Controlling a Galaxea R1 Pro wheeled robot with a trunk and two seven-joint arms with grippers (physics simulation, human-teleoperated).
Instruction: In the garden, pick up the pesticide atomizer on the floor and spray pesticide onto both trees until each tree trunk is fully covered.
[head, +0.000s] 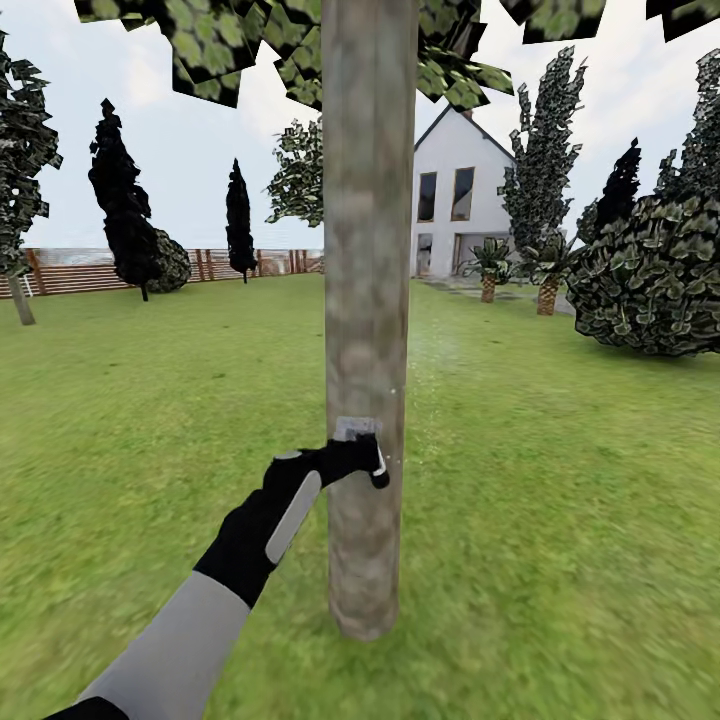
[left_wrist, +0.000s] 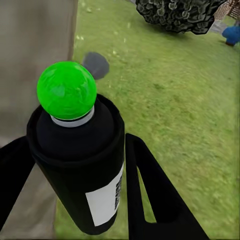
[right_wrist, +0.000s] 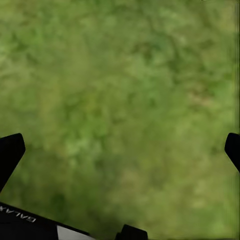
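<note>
Head view: left gripper (head: 362, 462) clamped on the pesticide atomizer (head: 356, 429), held right against the tree trunk (head: 367, 300) on the lawn (head: 560, 520). Left wrist view adds its green top (left_wrist: 66, 90) & white label (left_wrist: 106, 198). Right wrist view: right gripper (right_wrist: 122, 150) fingers spread wide over grass.

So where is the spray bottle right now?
The pesticide atomizer is held in the left gripper, right up against the tree trunk in the middle of the head view, low over the lawn.
</note>
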